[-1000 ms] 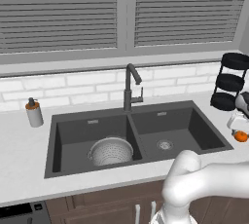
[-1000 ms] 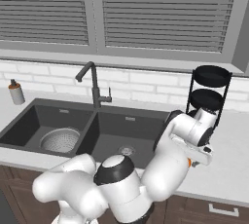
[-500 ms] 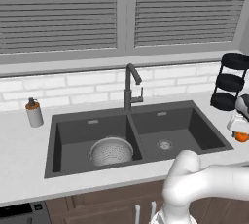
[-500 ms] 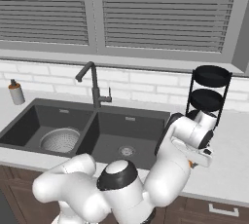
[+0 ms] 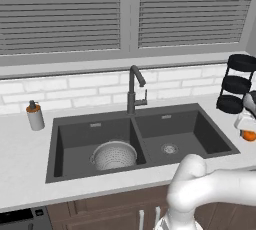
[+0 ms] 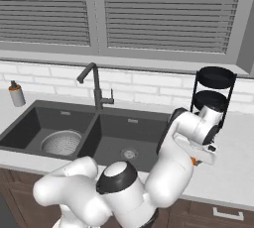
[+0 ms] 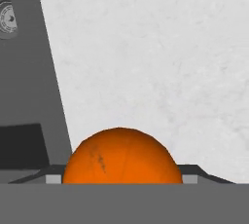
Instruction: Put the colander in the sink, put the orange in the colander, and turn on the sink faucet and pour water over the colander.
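The colander sits upright in the left basin of the dark sink. Just above the white counter to the right of the sink is the orange. My gripper reaches down over it, and both fingertips press against its sides, so it is shut on the orange. The sink faucet stands behind the divider with its spout pointing straight forward along the divider. No water is running.
A black tiered rack stands on the counter just behind my hand. A soap dispenser sits far left of the sink. In the hand view the right basin's edge and drain lie left of the orange.
The jaws have narrowed from wide open onto the orange. The hand has shifted only slightly over the counter; colander and faucet are as before.
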You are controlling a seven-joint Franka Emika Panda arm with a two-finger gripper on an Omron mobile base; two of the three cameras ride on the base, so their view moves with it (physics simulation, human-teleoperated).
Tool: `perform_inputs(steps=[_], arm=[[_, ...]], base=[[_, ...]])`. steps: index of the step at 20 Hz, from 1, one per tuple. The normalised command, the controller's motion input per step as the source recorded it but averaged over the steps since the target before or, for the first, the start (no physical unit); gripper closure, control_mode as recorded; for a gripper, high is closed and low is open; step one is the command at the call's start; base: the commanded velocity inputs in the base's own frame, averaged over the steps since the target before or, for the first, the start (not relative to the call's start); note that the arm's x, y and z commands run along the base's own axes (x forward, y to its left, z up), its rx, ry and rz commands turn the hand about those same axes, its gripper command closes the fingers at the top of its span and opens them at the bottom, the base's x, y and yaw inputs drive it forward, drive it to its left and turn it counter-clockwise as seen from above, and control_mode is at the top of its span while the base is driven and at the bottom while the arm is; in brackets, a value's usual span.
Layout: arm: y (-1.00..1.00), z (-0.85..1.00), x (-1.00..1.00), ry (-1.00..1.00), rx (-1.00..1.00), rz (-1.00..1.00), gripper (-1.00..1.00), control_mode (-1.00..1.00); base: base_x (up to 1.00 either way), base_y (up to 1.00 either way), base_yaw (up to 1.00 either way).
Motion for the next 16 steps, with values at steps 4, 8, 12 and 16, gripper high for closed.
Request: perform_inputs(steps=[4,8,12,16], arm=[[0.38,0.61,-0.02,-0.01,0.00,0.00,1.00,-1.00],[0.59,0.49,-0.01,-0.07,0.00,0.00,1.00,-1.00],[0.81,0.25,-0.02,-0.04,0.00,0.01,1.00,-1.00],[0.99,0.05,-0.08,0.00,0.00,0.01,1.00,-1.00]], base=[[0.00,0.00,0.00],[0.00,0.00,0.00],[0.00,0.00,0.00],[0.00,0.00,0.00]])
